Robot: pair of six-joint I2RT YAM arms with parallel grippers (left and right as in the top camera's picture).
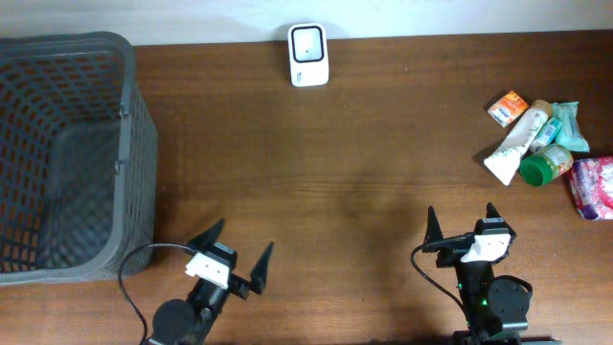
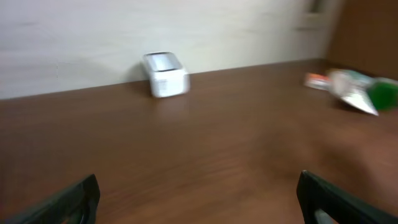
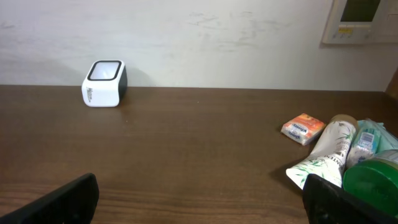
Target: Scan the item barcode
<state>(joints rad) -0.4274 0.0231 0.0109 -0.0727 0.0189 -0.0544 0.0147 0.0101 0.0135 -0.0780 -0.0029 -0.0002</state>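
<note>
A white barcode scanner (image 1: 308,56) with a dark window stands at the table's far edge; it also shows in the left wrist view as the scanner (image 2: 165,74) and in the right wrist view as the scanner (image 3: 104,83). A pile of items lies at the right: a white tube (image 1: 514,144), a green-capped bottle (image 1: 546,166), an orange packet (image 1: 508,106) and a pink pack (image 1: 594,187). My left gripper (image 1: 233,249) is open at the front left with nothing between its fingers. My right gripper (image 1: 462,222) is open at the front right, short of the pile.
A dark grey mesh basket (image 1: 134,144) fills the left side of the table. The wall runs behind the scanner. In the right wrist view the tube (image 3: 323,155) and green cap (image 3: 370,180) lie just beyond my right fingertip.
</note>
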